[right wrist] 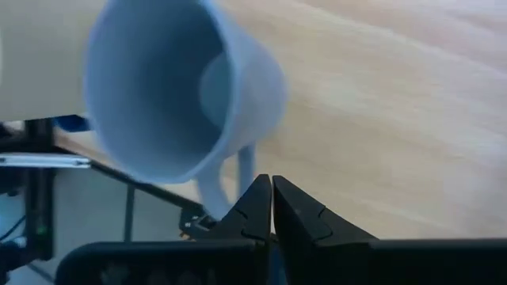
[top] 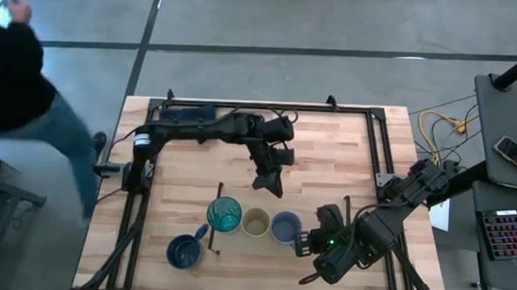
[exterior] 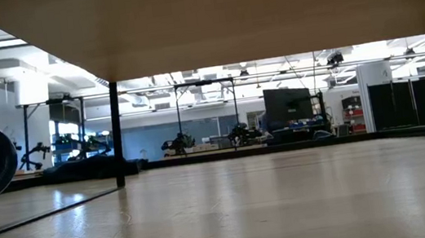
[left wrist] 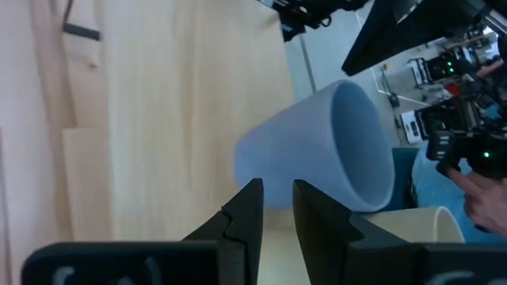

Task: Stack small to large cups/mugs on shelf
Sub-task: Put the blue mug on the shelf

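On the light-wood shelf (top: 245, 246) three vessels stand in a row on their bases: a teal tumbler (top: 224, 214), an olive-tan cup (top: 255, 222) and a lavender-grey mug (top: 285, 227). A dark blue mug (top: 184, 251) stands on the tabletop, left of the shelf's left rail. My right gripper (top: 305, 244) is shut at the lavender mug's right side, beside its handle. My left gripper (top: 271, 182) hovers just beyond the row, narrowly open and empty. Its wrist view shows the lavender mug (left wrist: 317, 150) and the olive cup's rim (left wrist: 420, 226). My right gripper is just beside the lavender mug's handle (right wrist: 238, 178), with nothing between its two fingertips (right wrist: 255, 198). The fingers hide the handle's outer part. They come at it from the table's right and near side, slanting down. The mug stands upright in the row on the shelf.
The shelf's thin black rails (top: 215, 226) (top: 347, 214) stand at its two short ends. The low view looks under the shelf's underside (exterior: 200, 22) at its black legs. A person in dark clothes (top: 12, 73) stands beyond the table's far left corner. Cables and a keyboard (top: 508, 235) lie right.
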`<action>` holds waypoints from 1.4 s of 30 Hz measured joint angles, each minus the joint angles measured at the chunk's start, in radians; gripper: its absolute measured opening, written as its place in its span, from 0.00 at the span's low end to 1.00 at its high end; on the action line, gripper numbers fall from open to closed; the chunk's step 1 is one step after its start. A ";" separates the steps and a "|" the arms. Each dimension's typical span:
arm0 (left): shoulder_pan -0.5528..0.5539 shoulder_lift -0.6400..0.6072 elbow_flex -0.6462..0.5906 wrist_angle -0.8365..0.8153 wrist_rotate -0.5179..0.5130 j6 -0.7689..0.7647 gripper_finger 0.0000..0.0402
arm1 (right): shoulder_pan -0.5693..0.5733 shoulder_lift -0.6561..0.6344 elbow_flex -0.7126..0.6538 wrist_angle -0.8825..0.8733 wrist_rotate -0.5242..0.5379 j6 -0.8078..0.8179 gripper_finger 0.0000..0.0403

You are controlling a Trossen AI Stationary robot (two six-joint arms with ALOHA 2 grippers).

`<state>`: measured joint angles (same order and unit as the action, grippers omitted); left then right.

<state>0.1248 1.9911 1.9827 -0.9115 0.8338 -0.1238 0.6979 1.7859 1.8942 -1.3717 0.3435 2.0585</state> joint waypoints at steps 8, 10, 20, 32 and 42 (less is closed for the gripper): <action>-0.032 -0.002 -0.002 0.021 0.000 0.000 0.14 | -0.005 0.000 0.000 0.024 0.024 -0.033 0.02; -0.048 -0.002 -0.003 0.021 0.001 0.000 0.14 | -0.006 0.000 0.000 0.025 0.024 -0.035 0.02; -0.081 -0.002 -0.005 0.042 0.000 0.000 0.14 | -0.005 0.010 -0.002 0.043 0.022 -0.035 0.02; -0.082 -0.002 -0.013 0.073 -0.004 -0.001 0.14 | -0.005 0.063 -0.002 0.077 -0.010 -0.035 0.02; -0.089 0.039 -0.018 0.122 0.005 -0.036 0.14 | -0.018 0.061 -0.002 0.105 0.005 -0.049 0.02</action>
<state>0.0359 2.0305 1.9652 -0.7898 0.8385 -0.1598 0.6797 1.8465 1.8921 -1.2665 0.3486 2.0094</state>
